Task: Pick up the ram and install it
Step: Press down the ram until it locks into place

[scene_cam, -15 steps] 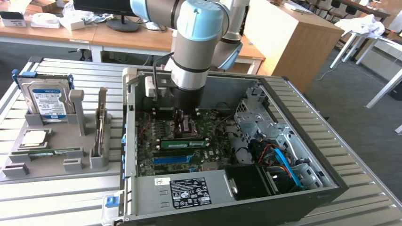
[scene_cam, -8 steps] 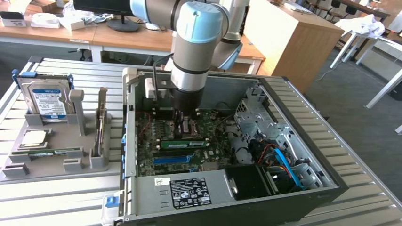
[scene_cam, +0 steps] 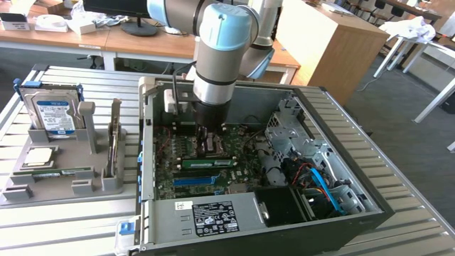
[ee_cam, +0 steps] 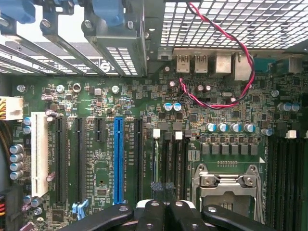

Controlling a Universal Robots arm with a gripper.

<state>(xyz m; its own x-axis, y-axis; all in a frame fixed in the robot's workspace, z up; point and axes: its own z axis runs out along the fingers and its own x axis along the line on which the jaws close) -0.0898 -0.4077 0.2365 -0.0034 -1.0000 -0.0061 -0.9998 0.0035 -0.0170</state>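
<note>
The ram [scene_cam: 206,162] is a long green stick lying level in a slot of the motherboard [scene_cam: 186,149], inside the open computer case [scene_cam: 334,160]. In the wrist view the ram [ee_cam: 156,159] shows edge-on as a thin line in the second slot right of the blue slot [ee_cam: 118,159]. My gripper [scene_cam: 204,130] reaches down into the case over the board. Its black fingers are shut, and the gripper's tips [ee_cam: 161,186] stand by the middle of the ram's slot. Nothing shows between the fingers. I cannot tell whether the tips touch the stick.
A grey tray [scene_cam: 18,194] on the exterior view's left holds a silver-and-blue hard drive [scene_cam: 50,114], a square processor chip [scene_cam: 39,156], a flat green stick [scene_cam: 61,172] and an upright card [scene_cam: 114,144]. A drive cage [scene_cam: 291,133] and cables [scene_cam: 316,178] crowd the case's right.
</note>
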